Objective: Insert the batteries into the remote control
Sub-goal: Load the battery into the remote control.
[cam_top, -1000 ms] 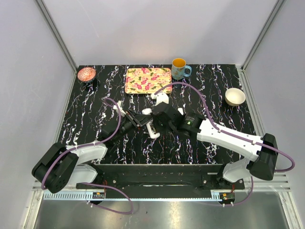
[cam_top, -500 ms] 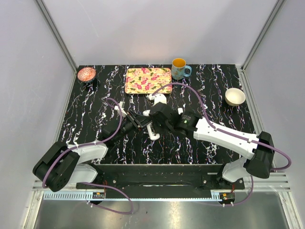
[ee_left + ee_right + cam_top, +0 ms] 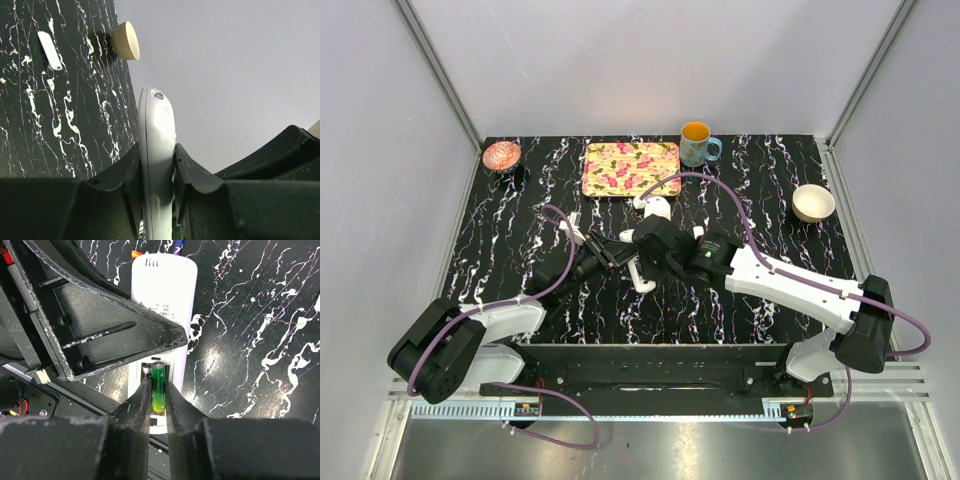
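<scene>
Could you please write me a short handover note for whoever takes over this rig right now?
Left gripper: shut on the remote control, held edge-on.
Right gripper: shut on the green battery, at the open battery compartment.
The cover piece lies apart on the table.
Done: cover off, green battery brought to the bay.
Left: seat and release it. I cannot tell whether the other battery is already in, so check.
</scene>
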Tool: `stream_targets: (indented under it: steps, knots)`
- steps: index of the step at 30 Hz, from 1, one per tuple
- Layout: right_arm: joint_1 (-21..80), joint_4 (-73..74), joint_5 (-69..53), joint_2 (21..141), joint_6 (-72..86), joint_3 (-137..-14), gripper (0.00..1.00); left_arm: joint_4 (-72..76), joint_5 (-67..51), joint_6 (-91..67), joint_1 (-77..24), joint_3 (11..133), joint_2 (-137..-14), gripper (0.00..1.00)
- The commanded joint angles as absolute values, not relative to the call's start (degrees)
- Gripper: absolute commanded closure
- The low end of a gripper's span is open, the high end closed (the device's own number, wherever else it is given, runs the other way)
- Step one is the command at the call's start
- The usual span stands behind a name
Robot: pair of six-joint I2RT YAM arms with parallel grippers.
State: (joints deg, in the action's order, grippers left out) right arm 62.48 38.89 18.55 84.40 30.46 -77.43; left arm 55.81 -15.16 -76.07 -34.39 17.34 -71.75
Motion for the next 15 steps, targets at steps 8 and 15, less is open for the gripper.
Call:
stream_targets:
  steps: [8, 15]
  knots:
    - [63.19, 44.21, 19.95, 84.81, 31.82, -78.93, 0.68, 67.41, -14.15, -78.05, -34.1, 18.9, -69.7, 1.0]
    - [63.11, 44.65, 21.97, 83.24, 32.87, -80.33, 0.54, 68.38, -14.33, -78.05, -34.1, 18.63, -70.31, 1.0]
